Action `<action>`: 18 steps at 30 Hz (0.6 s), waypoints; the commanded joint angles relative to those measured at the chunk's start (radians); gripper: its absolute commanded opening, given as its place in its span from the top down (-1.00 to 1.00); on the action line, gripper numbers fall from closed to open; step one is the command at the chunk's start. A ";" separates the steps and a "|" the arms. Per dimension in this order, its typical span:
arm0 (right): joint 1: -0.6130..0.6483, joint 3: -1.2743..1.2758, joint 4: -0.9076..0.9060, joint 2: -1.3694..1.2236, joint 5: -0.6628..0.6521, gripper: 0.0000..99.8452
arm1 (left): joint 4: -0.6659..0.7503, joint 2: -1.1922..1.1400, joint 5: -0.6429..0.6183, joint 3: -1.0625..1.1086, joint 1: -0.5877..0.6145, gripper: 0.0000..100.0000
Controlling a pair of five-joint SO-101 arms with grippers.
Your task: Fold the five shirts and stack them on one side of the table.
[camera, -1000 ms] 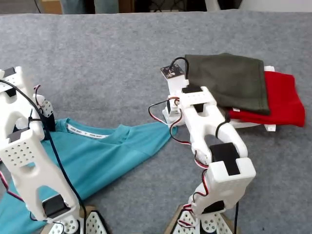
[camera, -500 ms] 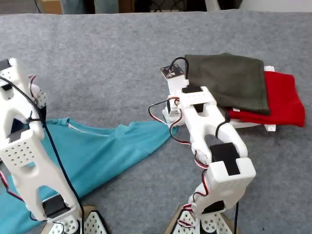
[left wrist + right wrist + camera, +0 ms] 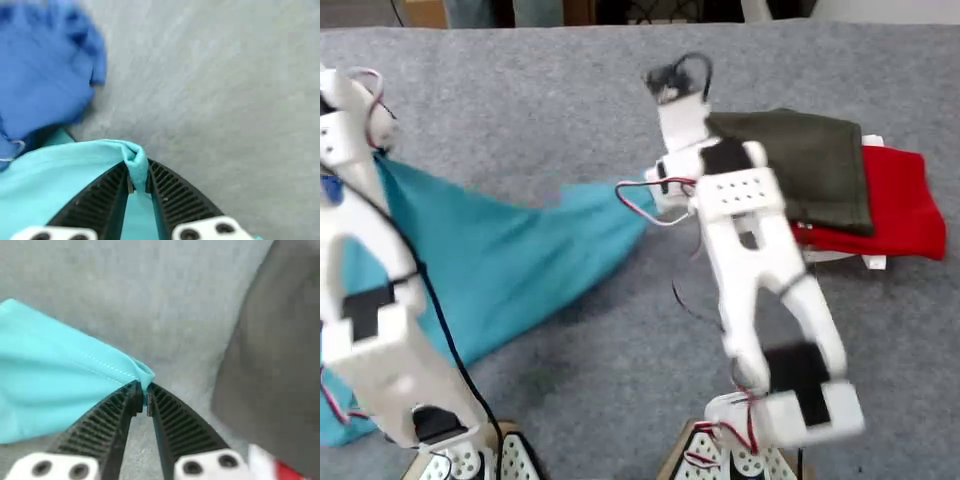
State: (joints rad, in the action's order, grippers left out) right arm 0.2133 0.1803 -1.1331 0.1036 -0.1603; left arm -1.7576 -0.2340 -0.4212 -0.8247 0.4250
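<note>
One teal shirt [image 3: 520, 260] spans the left half of the table [image 3: 520, 90], unfolded and pulled taut. The left gripper [image 3: 139, 167] is clamped on one bunched edge, the right gripper [image 3: 143, 392] on the opposite edge. A folded green shirt [image 3: 800, 165] lies atop a red shirt [image 3: 905, 215] at the right.

Soft, even light from overhead, no glare. The teal shirt [image 3: 520, 260] drops a faint shadow on the bench [image 3: 520, 120] along its lower edge. In the high view the left arm [image 3: 370, 250] and right arm [image 3: 750, 230] look motion-smeared, and the blue cloth [image 3: 45, 65] up close is a blur.
</note>
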 commanded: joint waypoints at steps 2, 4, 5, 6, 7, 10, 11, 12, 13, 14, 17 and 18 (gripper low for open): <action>0.009 -0.142 -0.023 0.291 0.009 0.97 | -0.002 0.284 0.009 -0.068 0.001 0.94; 0.009 -0.196 -0.021 0.390 0.009 0.97 | -0.002 0.361 0.009 -0.087 -0.004 0.94; 0.009 -0.228 -0.021 0.432 0.009 0.97 | -0.002 0.394 0.009 -0.101 -0.004 0.94; 0.009 -0.263 -0.021 0.472 0.009 0.97 | -0.002 0.427 0.009 -0.113 -0.004 0.94; 0.008 -0.297 -0.020 0.506 0.009 0.97 | -0.002 0.454 0.009 -0.127 -0.005 0.94; 0.008 -0.417 -0.020 0.573 0.009 0.97 | -0.002 0.526 0.015 -0.162 0.001 0.94; 0.008 -0.458 -0.020 0.587 0.009 0.97 | -0.002 0.545 0.017 -0.171 0.002 0.94; 0.006 -0.504 -0.020 0.596 0.009 0.97 | -0.002 0.565 0.018 -0.179 0.002 0.94; 0.006 -0.550 -0.020 0.601 0.008 0.97 | -0.002 0.583 0.031 -0.183 0.002 0.94; 0.006 -0.596 -0.020 0.602 0.005 0.97 | -0.002 0.603 0.048 -0.185 0.002 0.94; 0.005 -0.750 -0.020 0.599 0.002 0.97 | -0.002 0.661 0.074 -0.176 0.002 0.94; 0.005 -0.797 -0.018 0.598 0.002 0.97 | -0.002 0.678 0.083 -0.176 0.002 0.94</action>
State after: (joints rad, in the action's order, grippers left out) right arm 0.2148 -0.4611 -1.1500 0.6897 -0.1603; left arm -1.7576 0.3905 -0.3675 -0.9782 0.4250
